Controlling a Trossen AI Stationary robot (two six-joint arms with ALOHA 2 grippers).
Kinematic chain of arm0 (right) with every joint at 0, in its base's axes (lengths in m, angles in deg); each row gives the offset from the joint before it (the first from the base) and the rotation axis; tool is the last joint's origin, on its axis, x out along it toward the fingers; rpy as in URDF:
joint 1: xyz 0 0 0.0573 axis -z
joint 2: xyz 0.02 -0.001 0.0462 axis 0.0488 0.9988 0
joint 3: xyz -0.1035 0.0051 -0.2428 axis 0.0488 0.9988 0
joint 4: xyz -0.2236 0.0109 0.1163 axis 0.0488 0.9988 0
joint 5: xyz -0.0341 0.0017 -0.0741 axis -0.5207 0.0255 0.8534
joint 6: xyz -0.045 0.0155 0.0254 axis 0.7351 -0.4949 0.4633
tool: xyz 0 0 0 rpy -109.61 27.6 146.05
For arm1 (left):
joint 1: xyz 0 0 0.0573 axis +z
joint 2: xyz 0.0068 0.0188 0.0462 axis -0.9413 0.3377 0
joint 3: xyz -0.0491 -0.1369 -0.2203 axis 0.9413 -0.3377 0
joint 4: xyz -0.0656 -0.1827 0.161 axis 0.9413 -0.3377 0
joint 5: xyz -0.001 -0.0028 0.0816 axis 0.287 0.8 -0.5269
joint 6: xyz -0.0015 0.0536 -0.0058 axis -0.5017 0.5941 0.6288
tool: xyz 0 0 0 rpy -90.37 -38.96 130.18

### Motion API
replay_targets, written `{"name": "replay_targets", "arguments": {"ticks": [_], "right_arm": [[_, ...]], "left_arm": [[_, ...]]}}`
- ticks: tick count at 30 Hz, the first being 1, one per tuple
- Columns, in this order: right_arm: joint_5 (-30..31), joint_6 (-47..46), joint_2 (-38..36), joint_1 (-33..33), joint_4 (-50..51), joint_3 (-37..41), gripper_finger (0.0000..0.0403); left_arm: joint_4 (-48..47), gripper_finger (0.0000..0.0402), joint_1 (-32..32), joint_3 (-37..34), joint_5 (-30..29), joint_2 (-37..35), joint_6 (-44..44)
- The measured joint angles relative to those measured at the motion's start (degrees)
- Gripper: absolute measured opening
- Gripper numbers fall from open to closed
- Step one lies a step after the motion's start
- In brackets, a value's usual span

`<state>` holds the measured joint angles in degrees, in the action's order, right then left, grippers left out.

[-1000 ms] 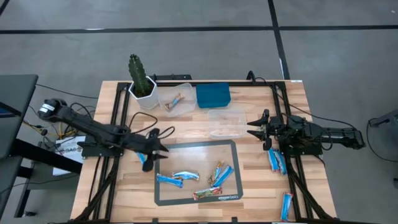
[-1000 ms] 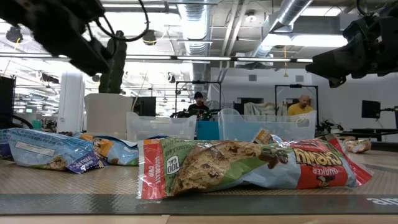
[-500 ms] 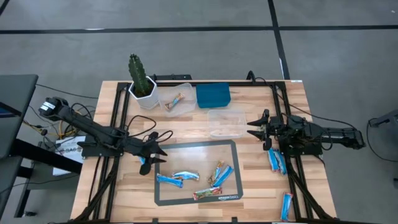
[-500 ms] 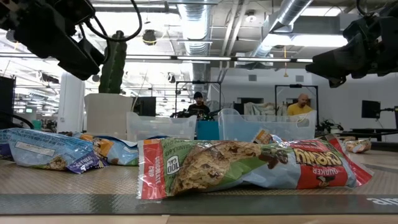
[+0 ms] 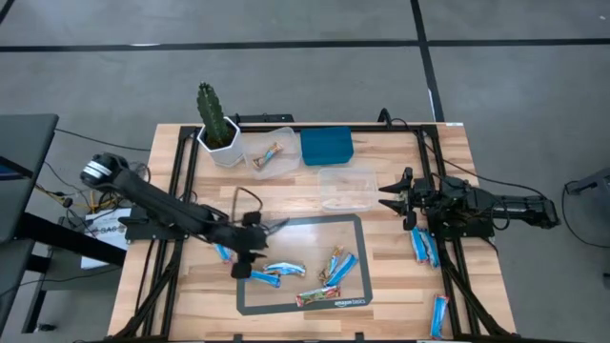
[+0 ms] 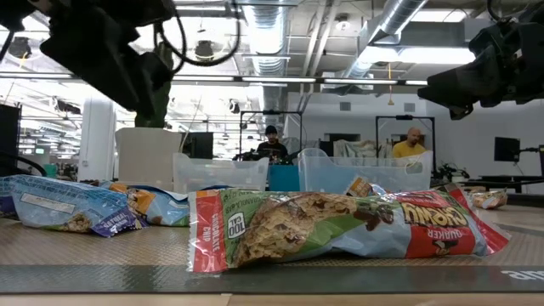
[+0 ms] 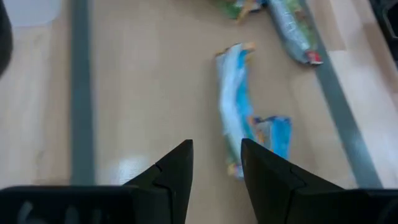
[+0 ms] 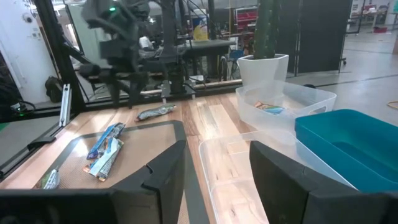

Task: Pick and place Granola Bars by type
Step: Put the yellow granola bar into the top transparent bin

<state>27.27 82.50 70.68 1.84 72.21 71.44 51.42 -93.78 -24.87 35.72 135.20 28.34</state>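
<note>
The left gripper [image 5: 255,250], fingers parted and empty, is held over shiny blue granola bars [image 5: 272,273] lying on the grey mat [image 5: 355,225] marked "amazonbasics". A red-green wrapper reading "CHEWY" [image 6: 340,226] is seen nearest. The right gripper [image 5: 389,197], fingers apart, is parked beside an empty clear tub [image 5: 347,187].

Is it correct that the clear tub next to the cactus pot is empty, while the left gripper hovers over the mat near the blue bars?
Not quite. In the high view the clear tub beside the cactus pot already holds a bar. The rest is right: the left gripper hovers over the mat near the blue bars.
</note>
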Motion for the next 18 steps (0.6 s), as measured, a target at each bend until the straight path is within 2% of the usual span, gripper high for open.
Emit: {"name": "replay_targets", "arguments": {"ticks": [4,11,18], "right_arm": [[0.0,0.0,0.01,0.02,0.0,0.0,0.017],[0.0,0.02,0.01,0.01,0.0,0.0,0.017],[0.0,0.02,-0.01,0.0,0.0,0.0,0.017]], "left_arm": [[-1.22,0.0127,-1.39,5.83,0.35,7.42,0.8],[-11.43,0.0127,-2.54,18.27,-0.2,18.7,1.66],[-18.29,0.015,-2.72,26.05,-1.94,26.01,2.23]]}}
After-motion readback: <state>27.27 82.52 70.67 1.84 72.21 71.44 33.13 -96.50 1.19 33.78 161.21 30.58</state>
